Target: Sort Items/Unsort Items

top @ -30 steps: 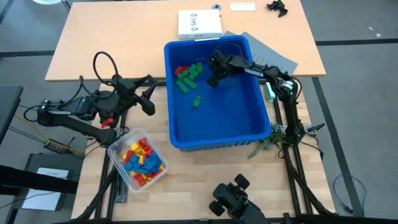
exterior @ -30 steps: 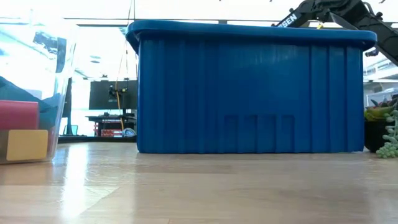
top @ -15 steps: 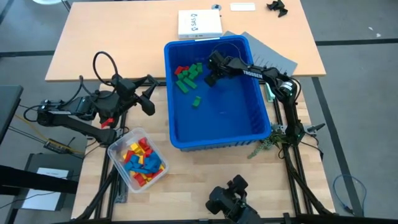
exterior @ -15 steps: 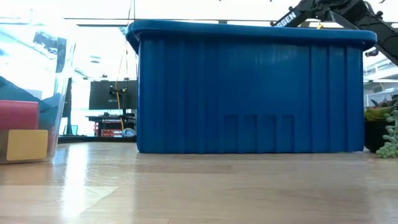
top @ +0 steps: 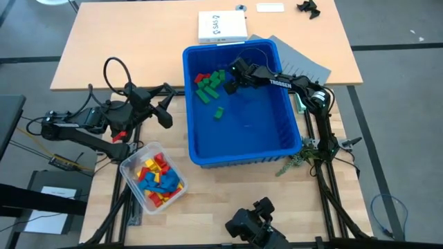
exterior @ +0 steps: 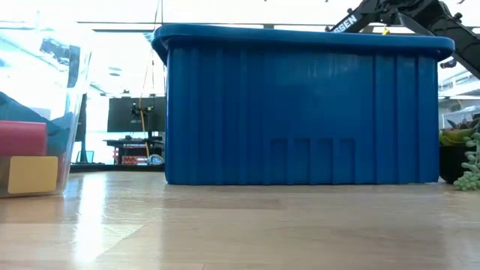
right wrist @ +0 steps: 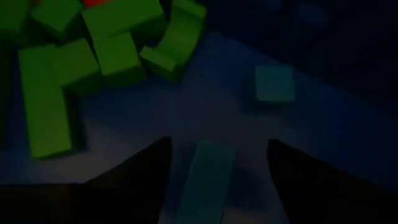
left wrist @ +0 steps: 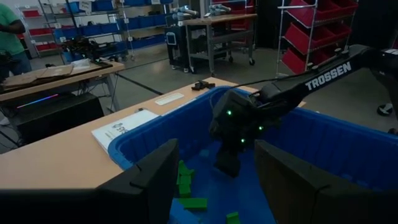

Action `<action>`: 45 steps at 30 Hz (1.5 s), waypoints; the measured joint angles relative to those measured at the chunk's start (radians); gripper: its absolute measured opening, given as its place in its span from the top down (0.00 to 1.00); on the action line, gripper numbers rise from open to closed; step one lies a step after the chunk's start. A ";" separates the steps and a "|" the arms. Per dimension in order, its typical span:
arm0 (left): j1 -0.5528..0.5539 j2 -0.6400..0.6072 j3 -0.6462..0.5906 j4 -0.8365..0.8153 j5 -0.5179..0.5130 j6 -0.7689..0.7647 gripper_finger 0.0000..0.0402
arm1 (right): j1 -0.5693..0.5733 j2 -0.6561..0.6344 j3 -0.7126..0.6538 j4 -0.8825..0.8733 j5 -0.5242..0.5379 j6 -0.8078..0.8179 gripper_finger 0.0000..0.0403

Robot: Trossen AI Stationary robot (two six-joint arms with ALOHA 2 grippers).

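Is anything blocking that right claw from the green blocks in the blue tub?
Nothing visible does. The right gripper, jaws open, hangs inside the blue bin right beside the green blocks, with only bare bin floor between them.

Right end effector [top: 228, 86] reaches forward, fingers spread; left end effector [top: 166, 105] waits open beside it.

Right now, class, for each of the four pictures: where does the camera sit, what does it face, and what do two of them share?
High view: above the table, looking straight down; both arms, blue bin, clear tub.
Low view: at tabletop height, facing the bin wall; one arm's dark link at top.
Left wrist view: on the left arm beside the bin; own two fingers, facing the right arm.
Right wrist view: inside the bin; own fingers, open right gripper over a blue block near green blocks.
Shared: both wrist views and the high view show the green blocks.
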 joint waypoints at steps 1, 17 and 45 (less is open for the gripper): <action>0.000 0.000 0.000 0.000 0.000 0.000 0.46 | 0.000 0.000 -0.011 0.003 -0.001 0.009 0.35; 0.000 0.000 0.000 0.000 0.000 0.000 0.46 | 0.000 0.000 -0.181 0.185 -0.001 0.046 0.40; 0.000 0.000 0.000 0.000 0.000 0.000 0.46 | 0.064 -0.139 -0.268 0.300 -0.144 -0.123 0.66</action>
